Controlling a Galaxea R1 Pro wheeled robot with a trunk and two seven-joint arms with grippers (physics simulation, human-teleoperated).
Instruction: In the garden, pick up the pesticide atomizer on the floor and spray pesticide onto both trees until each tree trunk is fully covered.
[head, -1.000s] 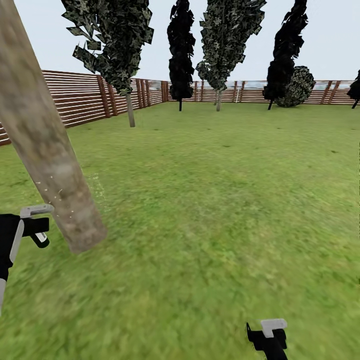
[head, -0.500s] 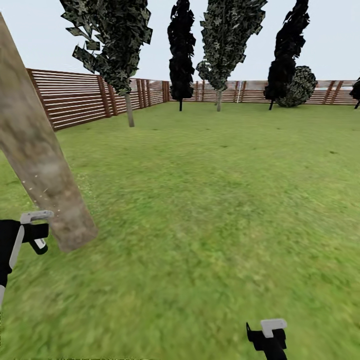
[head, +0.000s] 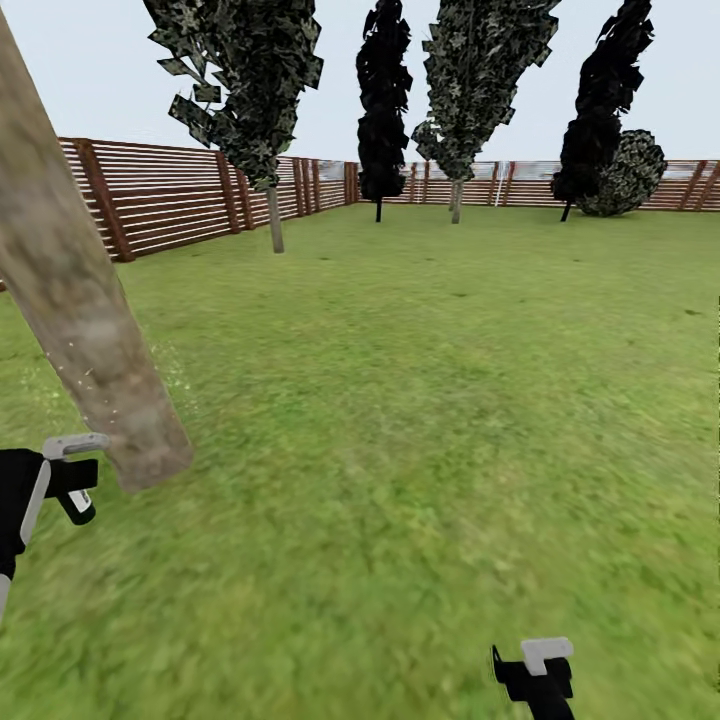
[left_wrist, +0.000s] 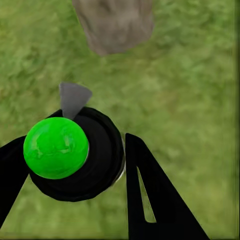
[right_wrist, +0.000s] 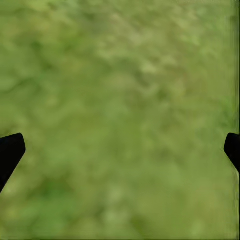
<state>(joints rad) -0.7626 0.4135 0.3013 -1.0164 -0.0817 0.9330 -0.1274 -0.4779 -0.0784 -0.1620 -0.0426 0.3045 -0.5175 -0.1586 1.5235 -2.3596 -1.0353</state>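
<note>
Atomizer (left_wrist: 75, 155), pinched in our left gripper (left_wrist: 70, 165), sprayed near tree trunk (head: 85, 310); right gripper (right_wrist: 120, 150) spread; next, we judged, fuller coverage.

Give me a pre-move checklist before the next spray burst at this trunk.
1. Atomizer held between the left gripper jaws: ok.
2. Grey nozzle pointing toward the tree trunk: ok.
3. Trunk within range, close beside the left gripper in the head view: ok.
4. Spray specks visible on the lower trunk: ok; full coverage: cannot tell.
5. Right gripper open, over bare lawn: ok.
6. Second thick trunk located: cannot tell.
</note>
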